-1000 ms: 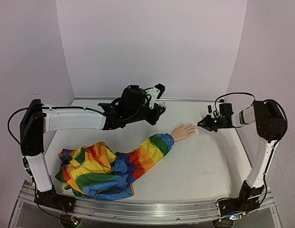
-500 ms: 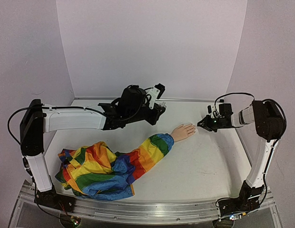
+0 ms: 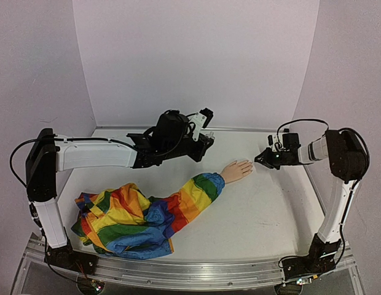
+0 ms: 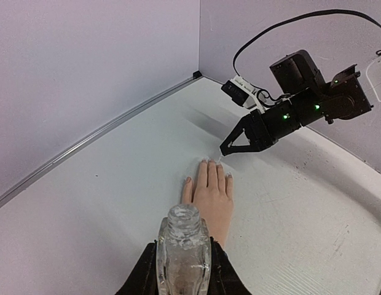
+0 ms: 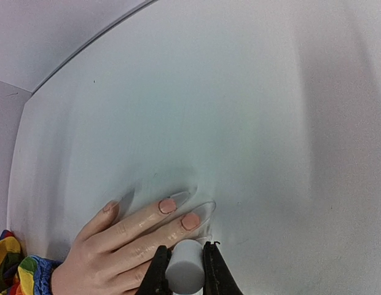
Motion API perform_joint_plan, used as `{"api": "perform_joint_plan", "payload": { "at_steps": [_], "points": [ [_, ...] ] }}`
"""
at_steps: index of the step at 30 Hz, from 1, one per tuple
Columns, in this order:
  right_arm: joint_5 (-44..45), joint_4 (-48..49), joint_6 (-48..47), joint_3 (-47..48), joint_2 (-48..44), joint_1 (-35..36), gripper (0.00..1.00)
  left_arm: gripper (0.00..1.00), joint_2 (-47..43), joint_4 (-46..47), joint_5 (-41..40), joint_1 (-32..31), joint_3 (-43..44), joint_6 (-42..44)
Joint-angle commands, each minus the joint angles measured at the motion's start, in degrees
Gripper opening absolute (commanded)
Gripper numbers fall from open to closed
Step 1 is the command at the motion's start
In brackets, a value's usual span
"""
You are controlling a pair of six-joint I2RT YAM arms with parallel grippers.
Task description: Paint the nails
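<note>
A pale peach mannequin hand ends a rainbow-striped sleeve and lies palm down on the white table. Its nails carry long clear tips; they also show in the left wrist view. My right gripper is shut on a grey brush cap, held right at the fingertips; in the top view it sits just right of the hand. My left gripper is shut on a clear glass bottle with an open neck, held above the table behind the hand.
The bunched rainbow fabric lies at the near left. A metal rail runs along the table's near edge. Pale walls enclose the table on three sides.
My right gripper has shifted very slightly at the fingertips. The left arm and the hand have not moved.
</note>
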Motion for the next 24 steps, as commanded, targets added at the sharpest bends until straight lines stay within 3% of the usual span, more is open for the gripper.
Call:
{"api": "perform_joint_plan", "payload": {
  "at_steps": [1,15,24],
  "points": [
    [0.1,0.6,0.4,2.6,1.1,0.3,0.00,0.00,-0.6,3.3,-0.6,-0.1,2.3,0.7],
    [3.7,-1.4,-0.6,2.6,-0.5,0.4,0.00,0.00,-0.6,3.4,-0.4,-0.1,2.4,0.8],
    [0.3,0.6,-1.4,-0.2,-4.9,0.8,0.00,0.00,-1.0,3.3,-0.2,-0.1,2.1,0.4]
  ]
}}
